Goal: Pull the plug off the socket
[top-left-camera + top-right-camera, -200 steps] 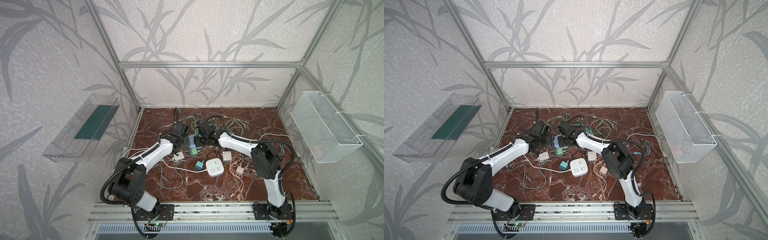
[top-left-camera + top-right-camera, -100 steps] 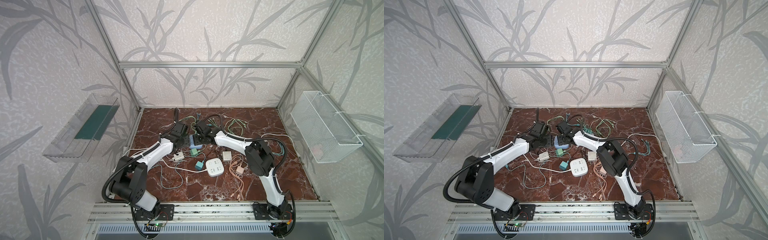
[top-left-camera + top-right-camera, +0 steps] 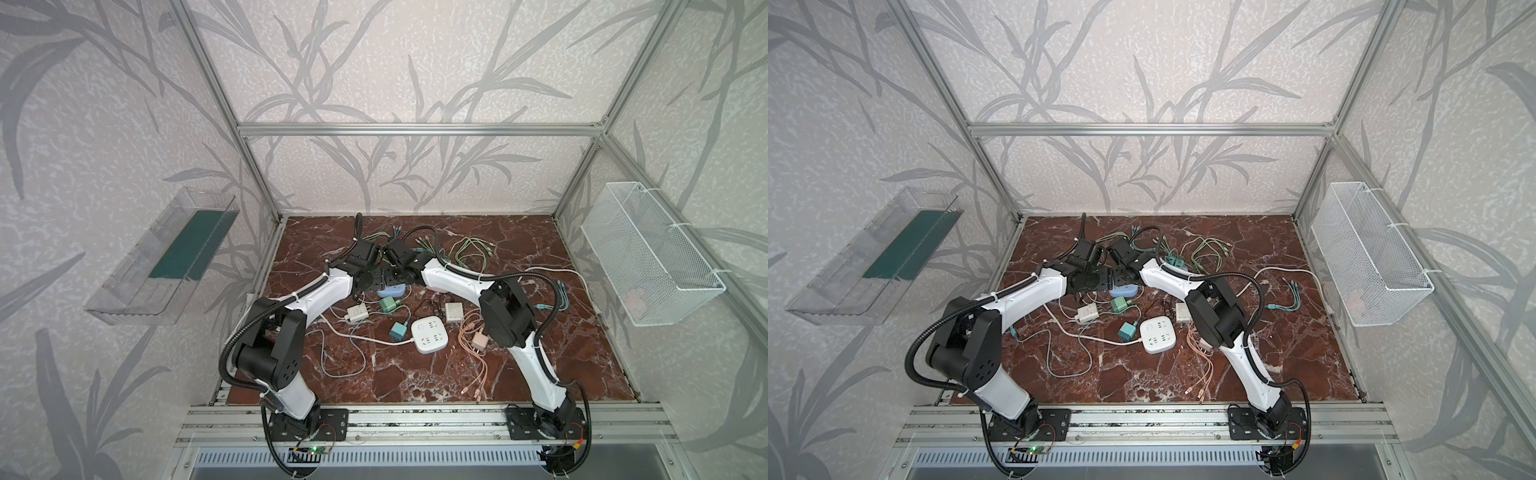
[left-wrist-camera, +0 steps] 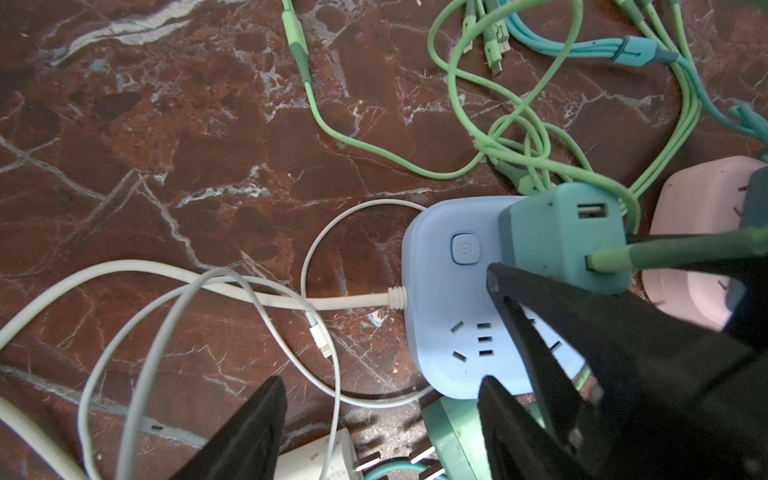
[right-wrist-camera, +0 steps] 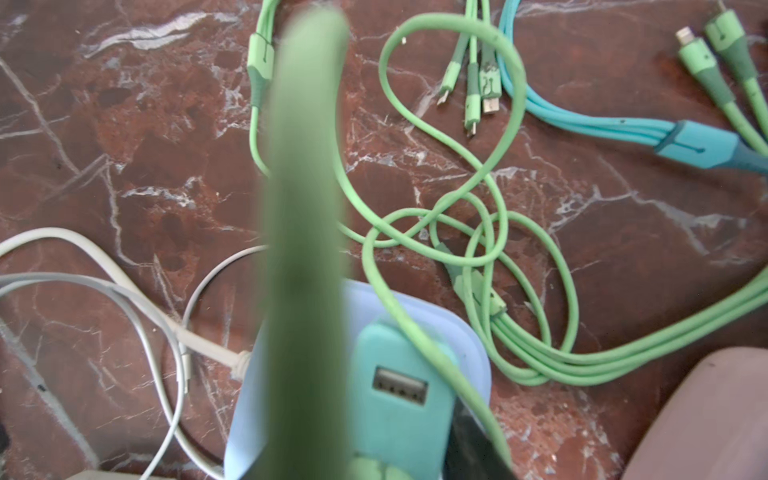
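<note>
Front of bench: a white power strip (image 3: 430, 334) lies flat on the red marble bench (image 3: 540, 374), with a teal cube charger (image 3: 398, 330) just beside it.
Socket: farther back, the blue socket (image 4: 449, 299) lies flat between the two wrists, its white cord (image 4: 340, 301) trailing off across the bench.
Plug: the teal plug (image 4: 561, 237) is seated in the blue socket's top face. It stands upright, long axis straight up off the bench, USB end pointing up. A green cable (image 4: 665, 253) is plugged into that end.
Left jaws: wide apart and holding nothing. The left gripper (image 4: 378, 380) sits low at the socket's edge.
Right jaws: the right gripper (image 3: 403, 276) is at the plug, and one black finger (image 4: 540, 332) lies along the plug's side. The other is hidden, so I cannot tell whether it grips.
Behind: a pink socket (image 4: 698, 232) sits just beside the blue one, with loose green cables (image 4: 498, 137) beyond.
Change: the right arm's elbow has swung in toward the middle since a second ago. Both grippers stay at the socket, and the plug has not moved.
</note>
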Controlling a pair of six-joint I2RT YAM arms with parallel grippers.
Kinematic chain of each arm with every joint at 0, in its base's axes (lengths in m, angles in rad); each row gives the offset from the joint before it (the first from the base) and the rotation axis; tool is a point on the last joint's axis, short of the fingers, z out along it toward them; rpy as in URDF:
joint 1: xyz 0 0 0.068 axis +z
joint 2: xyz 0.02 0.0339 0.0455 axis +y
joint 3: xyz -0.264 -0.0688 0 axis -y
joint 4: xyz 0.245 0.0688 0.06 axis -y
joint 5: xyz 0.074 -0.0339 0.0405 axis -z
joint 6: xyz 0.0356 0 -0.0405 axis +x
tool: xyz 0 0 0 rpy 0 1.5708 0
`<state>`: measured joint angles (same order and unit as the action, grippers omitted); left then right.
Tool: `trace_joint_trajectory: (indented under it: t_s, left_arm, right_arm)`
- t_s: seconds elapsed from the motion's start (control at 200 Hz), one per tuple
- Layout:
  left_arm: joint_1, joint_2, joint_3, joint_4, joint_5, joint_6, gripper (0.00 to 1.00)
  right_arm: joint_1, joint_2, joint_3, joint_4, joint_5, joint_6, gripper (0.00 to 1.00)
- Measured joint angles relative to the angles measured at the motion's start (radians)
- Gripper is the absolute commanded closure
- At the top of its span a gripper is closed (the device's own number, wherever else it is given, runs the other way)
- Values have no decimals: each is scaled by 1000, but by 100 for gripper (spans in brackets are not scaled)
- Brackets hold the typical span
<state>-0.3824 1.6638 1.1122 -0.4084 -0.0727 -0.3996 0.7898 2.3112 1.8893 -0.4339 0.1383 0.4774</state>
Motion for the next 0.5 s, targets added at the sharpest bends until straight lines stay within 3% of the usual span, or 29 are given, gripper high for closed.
trace_joint_trajectory:
  t_s: [0.325, 0.5]
  left_arm:
    - [26, 48, 0, 27, 57, 37, 28]
    - [40, 72, 14, 42, 84, 60, 29]
  right_arm:
    - [-3, 31, 72, -58, 11, -12, 63]
    - [-4, 33, 79, -67, 17, -18, 71]
